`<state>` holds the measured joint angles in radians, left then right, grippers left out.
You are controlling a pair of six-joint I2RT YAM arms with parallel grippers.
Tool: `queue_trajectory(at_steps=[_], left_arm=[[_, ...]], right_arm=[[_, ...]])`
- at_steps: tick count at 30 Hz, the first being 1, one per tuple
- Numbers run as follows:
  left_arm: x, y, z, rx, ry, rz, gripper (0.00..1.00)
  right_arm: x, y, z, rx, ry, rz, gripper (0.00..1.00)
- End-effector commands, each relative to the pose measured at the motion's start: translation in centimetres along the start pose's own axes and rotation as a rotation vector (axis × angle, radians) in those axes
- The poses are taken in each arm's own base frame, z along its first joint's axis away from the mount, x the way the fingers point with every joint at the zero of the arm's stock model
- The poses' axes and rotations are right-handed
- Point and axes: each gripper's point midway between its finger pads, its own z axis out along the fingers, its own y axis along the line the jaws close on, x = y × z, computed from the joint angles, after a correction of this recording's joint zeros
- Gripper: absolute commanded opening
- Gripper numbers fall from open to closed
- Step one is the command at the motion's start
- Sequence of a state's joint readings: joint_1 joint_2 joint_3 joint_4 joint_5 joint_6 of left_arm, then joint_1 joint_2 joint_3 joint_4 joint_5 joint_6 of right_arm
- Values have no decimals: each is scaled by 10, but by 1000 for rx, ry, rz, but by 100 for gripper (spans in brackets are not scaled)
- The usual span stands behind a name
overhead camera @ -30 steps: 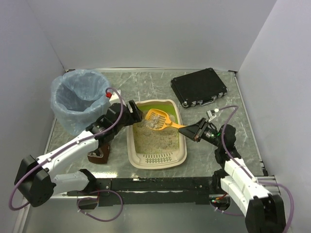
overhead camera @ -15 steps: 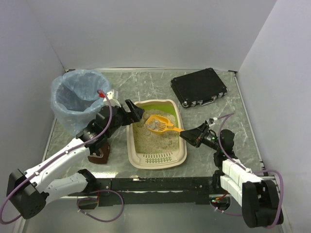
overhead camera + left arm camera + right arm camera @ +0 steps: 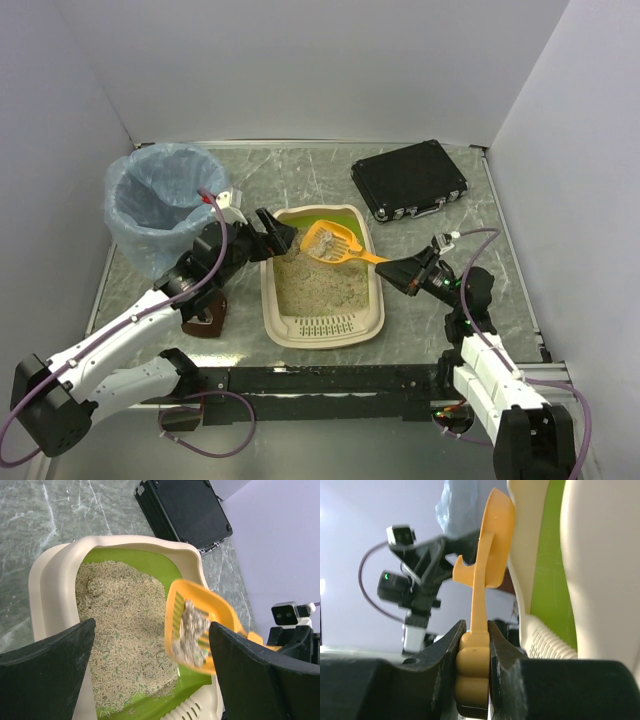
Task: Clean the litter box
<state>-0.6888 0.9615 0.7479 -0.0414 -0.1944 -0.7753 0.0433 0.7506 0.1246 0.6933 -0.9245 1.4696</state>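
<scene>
Since a moment ago my right gripper [image 3: 397,270] has lifted the orange scoop [image 3: 333,243] a little and carried it toward the far end of the litter box [image 3: 322,335], and my left gripper [image 3: 282,237] has spread wide. The right one is pinching the scoop's handle between both fingers (the wrist view shows the handle squeezed edge-on). The scoop's slotted blade carries a pale grey clump [image 3: 192,630] with loose granules and hangs over the far half of the sandy litter [image 3: 120,630]. My left fingers [image 3: 50,675] stand well apart with nothing between them, at the box's far left corner; whether they touch the rim I cannot tell. The litter box sits mid-table [image 3: 300,170] between my two arms, grille end nearest my bases. A blue-bagged bin [image 3: 160,205] stands to its far left and a black case [image 3: 410,180] to its far right.
</scene>
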Motion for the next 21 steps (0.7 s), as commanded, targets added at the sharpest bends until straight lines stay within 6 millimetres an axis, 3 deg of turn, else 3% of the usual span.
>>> queue_trajectory(at_steps=[1,2,4,7,11,13,14,15,16,17,19,21], left_arm=[[-11,-18,-4,76,-35,-19,99],[-8,-16,-4,67,-25,-18,99],[-8,-14,-5,63,-30,-21,99],[-9,-14,-4,78,-52,-26,99],[-8,-8,-7,31,-25,-11,99],[-10,-6,-9,36,-50,-23,99],[-10,-8,-9,56,-62,-29,99],[-11,-11,-10,75,-71,-35,99],[-8,-13,-10,93,-64,-34,99],[-5,-11,-10,85,-49,-27,99],[-5,-6,-10,53,-40,-19,99],[-4,-1,-8,28,-48,-26,99]], right_arm=[[-21,26,9,-42,-77,-76,0],[-8,30,6,-59,3,-28,0],[2,18,1,-46,27,35,0],[-17,9,7,20,-69,3,0],[-3,33,9,-50,37,-49,0],[-8,22,8,-21,-18,-72,0],[-14,4,9,53,-51,-37,0],[-23,10,13,58,-77,-75,0],[-21,7,15,70,-44,-89,0],[-15,22,17,7,2,-146,0],[7,26,8,-50,106,-114,0],[9,10,4,-18,79,-63,0]])
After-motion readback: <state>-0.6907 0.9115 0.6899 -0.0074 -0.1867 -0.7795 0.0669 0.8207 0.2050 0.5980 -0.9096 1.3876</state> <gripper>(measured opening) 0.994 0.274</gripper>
